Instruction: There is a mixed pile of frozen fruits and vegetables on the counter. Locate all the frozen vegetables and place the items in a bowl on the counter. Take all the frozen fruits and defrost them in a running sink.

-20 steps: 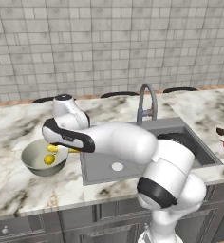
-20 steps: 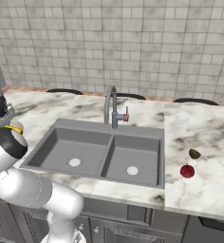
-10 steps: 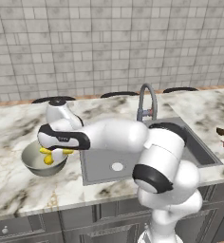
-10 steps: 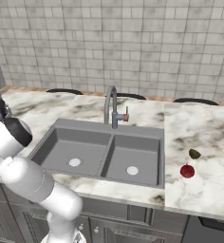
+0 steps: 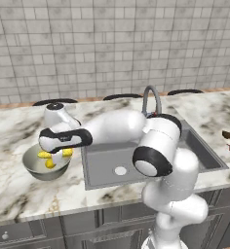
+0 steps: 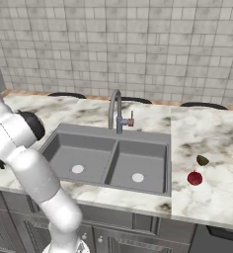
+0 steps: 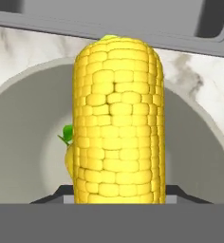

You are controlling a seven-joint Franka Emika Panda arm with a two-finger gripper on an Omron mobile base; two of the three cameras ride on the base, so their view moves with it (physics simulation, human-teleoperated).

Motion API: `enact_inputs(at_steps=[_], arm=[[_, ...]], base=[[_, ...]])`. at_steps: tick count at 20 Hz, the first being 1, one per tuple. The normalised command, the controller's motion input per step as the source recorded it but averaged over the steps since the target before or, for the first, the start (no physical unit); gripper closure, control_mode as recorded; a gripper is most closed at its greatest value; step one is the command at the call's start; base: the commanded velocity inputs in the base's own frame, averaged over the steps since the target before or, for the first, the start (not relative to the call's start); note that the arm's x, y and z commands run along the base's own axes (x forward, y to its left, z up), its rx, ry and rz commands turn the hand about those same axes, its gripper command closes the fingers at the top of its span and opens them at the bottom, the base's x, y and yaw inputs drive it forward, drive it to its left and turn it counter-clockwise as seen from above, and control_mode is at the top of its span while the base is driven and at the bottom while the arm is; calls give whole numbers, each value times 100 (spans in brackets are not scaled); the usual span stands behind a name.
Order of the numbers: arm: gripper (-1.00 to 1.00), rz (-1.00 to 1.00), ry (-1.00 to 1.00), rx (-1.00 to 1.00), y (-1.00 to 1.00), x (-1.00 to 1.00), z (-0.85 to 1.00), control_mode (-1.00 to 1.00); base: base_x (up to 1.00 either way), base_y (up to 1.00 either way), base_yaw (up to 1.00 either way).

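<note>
- The gripper (image 5: 55,154) is clamped on the corn cob (image 7: 117,118), right over the bowl (image 5: 33,165).
- The cob's long axis runs across the fingers, roughly level over the bowl, where a smaller yellow piece (image 7: 69,159) already lies.
- The arm stretches left from the sink (image 5: 107,163), hand tipped down.
- Two fruits (image 6: 197,170) wait right of the sink.

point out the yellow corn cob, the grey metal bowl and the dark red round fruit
yellow corn cob (image 7: 117,123), hand view, middle of its kernels
grey-olive metal bowl (image 5: 35,166), left base view, bare inner wall
dark red round fruit (image 6: 194,178), right base view, its centre
</note>
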Motion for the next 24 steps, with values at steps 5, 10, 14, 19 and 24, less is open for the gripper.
enact_inputs(at_steps=[5,10,14,19,24], arm=[[-100,0,0,-7,63,6,0,-100],[-100,-3,2,-9,39,0,1,-100],[-100,-10,13,-17,12,7,11,-100],[-100,-13,17,-16,1,16,9,-100],[-100,-27,17,-8,-23,6,6,-100]], base=[[0,0,0],[0,0,0],[0,0,0],[0,0,0],[0,0,0]])
